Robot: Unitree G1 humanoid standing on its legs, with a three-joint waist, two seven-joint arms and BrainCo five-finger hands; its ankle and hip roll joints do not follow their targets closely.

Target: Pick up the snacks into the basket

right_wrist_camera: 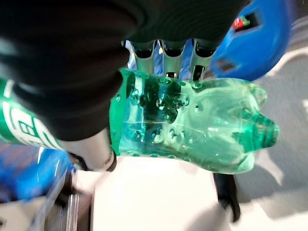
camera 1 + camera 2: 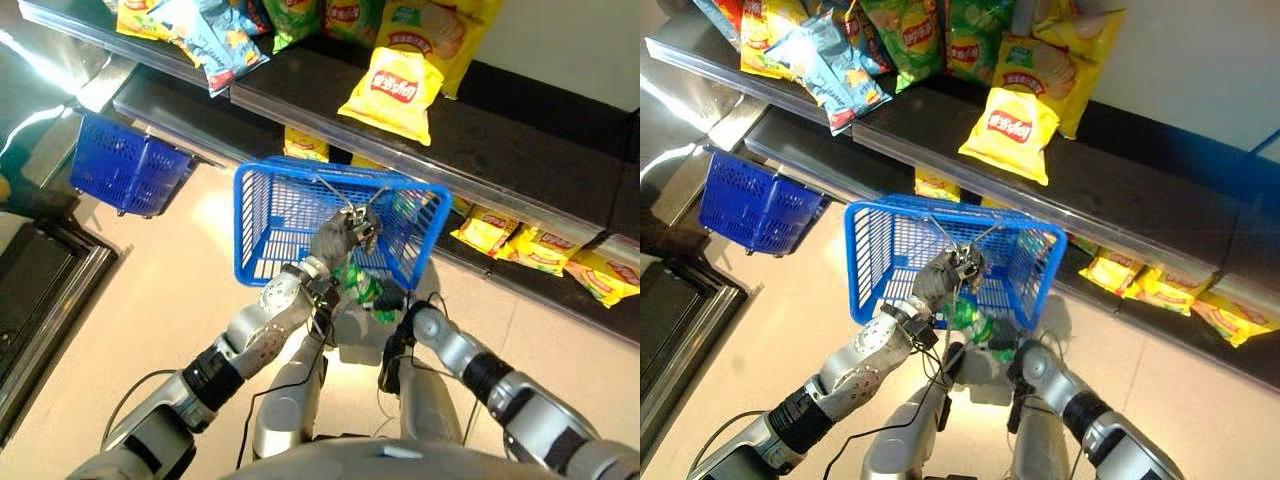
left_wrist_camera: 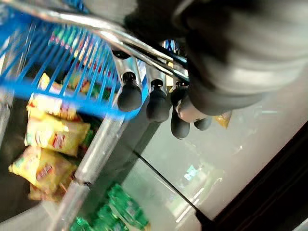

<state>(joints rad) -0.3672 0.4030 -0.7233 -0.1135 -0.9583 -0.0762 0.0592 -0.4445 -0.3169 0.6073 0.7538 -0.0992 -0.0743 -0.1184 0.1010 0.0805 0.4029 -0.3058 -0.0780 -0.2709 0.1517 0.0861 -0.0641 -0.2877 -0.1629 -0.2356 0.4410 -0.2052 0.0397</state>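
The robot's left hand (image 2: pixel 345 232) had its dark-tipped fingers (image 3: pixel 130 96) curled round the thin wire handles (image 2: pixel 955 238) of the blue plastic mesh basket (image 2: pixel 280 215), which hung from that grip in front of the black store shelves (image 2: pixel 500 130). The right hand (image 2: pixel 392 300) sat just below the basket's near rim, its fingers (image 1: pixel 166 50) and thumb wrapped round a green translucent plastic bottle (image 1: pixel 192 125) with dimpled sides and a green label, so the task's thing was in that hand and not yet inside the basket. The bottle looked light and fairly stiff, yet smooth and probably slippery; a wrap round the mid-body, as here, seemed the safest hold, since the tapered neck offered little. The yellow crisp bags (image 2: pixel 395 90) on the shelf beyond the fingers would likely be light, soft and crushable, best pinched gently at a sealed edge. A second blue basket (image 2: pixel 125 165) stood well apart.
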